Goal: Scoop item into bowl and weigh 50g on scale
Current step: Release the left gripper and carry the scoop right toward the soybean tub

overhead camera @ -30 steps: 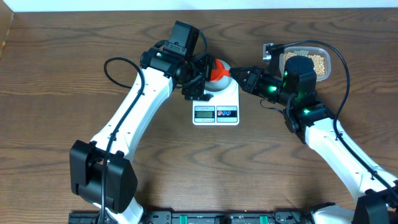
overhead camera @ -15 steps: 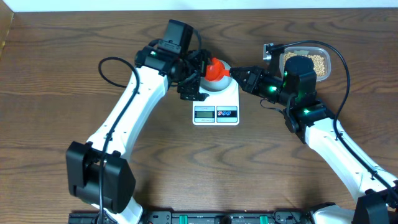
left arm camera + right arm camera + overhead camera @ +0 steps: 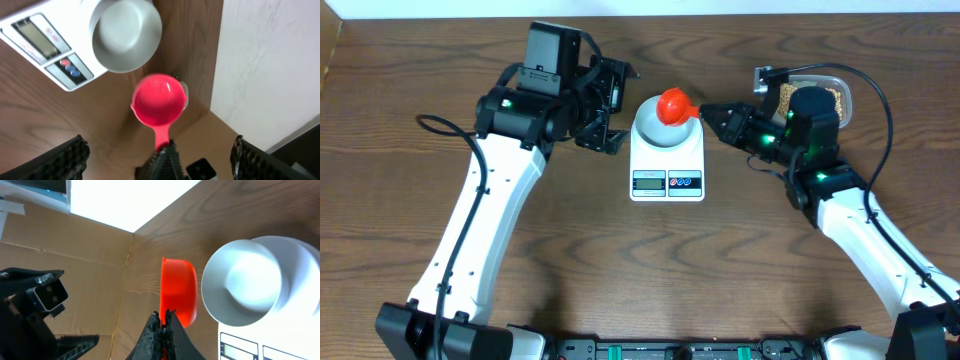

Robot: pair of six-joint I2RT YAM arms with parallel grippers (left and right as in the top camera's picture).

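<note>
The pale bowl [image 3: 663, 127] sits empty on the white scale [image 3: 667, 165]. My right gripper [image 3: 704, 112] is shut on the handle of a red scoop [image 3: 673, 103], which hovers over the bowl's far rim. In the right wrist view the scoop [image 3: 179, 294] is just left of the bowl [image 3: 245, 282], with the gripper [image 3: 164, 314] clamped on its handle. From the left wrist view the scoop [image 3: 159, 100] looks empty, and so does the bowl [image 3: 127, 35]. My left gripper [image 3: 605, 105] hangs open to the left of the scale, holding nothing. The beans [image 3: 830, 97] lie in a clear tub, partly hidden by my right arm.
The clear plastic tub [image 3: 841, 80] stands at the back right, behind my right wrist. The table's far edge and a white wall run close behind the scale. A black cable [image 3: 440, 128] loops off my left arm.
My left arm has pulled back to the left, away from the bowl and scale, with its jaws wide. The right gripper and scoop have barely moved.
</note>
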